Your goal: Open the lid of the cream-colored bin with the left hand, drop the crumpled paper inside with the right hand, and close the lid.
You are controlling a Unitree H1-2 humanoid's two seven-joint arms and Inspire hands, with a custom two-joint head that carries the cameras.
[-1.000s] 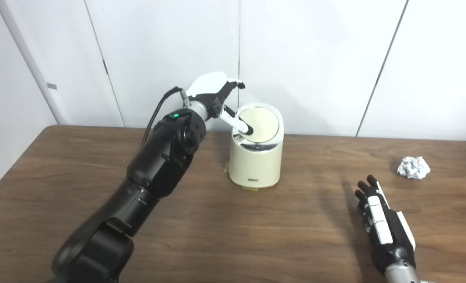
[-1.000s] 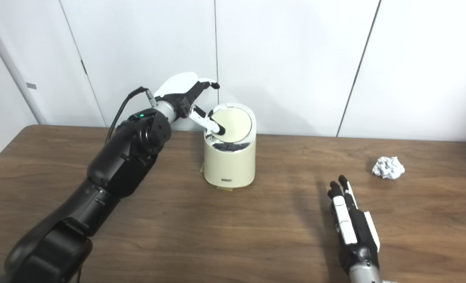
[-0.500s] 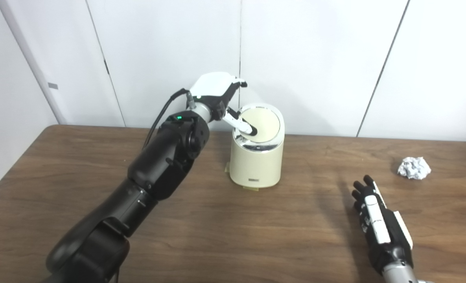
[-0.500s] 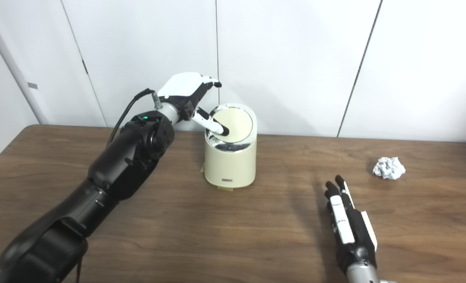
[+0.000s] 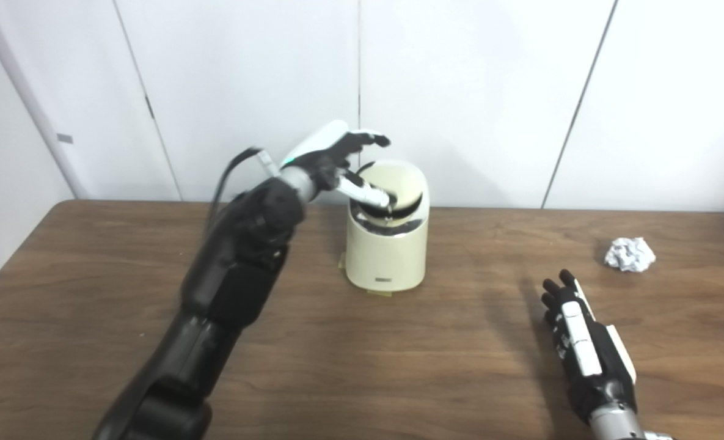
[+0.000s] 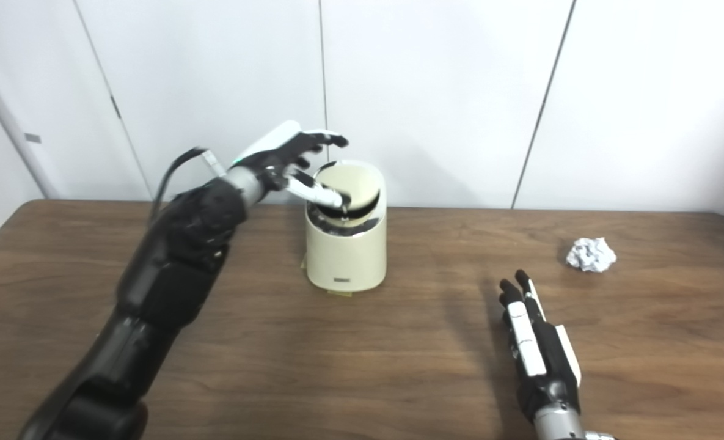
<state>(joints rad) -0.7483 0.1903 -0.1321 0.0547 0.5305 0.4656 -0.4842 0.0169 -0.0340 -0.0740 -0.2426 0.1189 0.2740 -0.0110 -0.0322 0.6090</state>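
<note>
Opening step: left hand [image 5: 331, 160] spread wide, one finger at lid's front edge, lid [image 5: 398, 192] springing up. Right hand [image 5: 588, 354] flat, empty. Next: grab paper ball [image 5: 629, 254] at 1 o'clock.

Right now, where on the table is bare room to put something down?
Bare wood lies between the bin and the right hand, and along the near edge of the table. It is crowded at the bin's lid, where the left hand is. The crumpled paper takes the far right.
</note>
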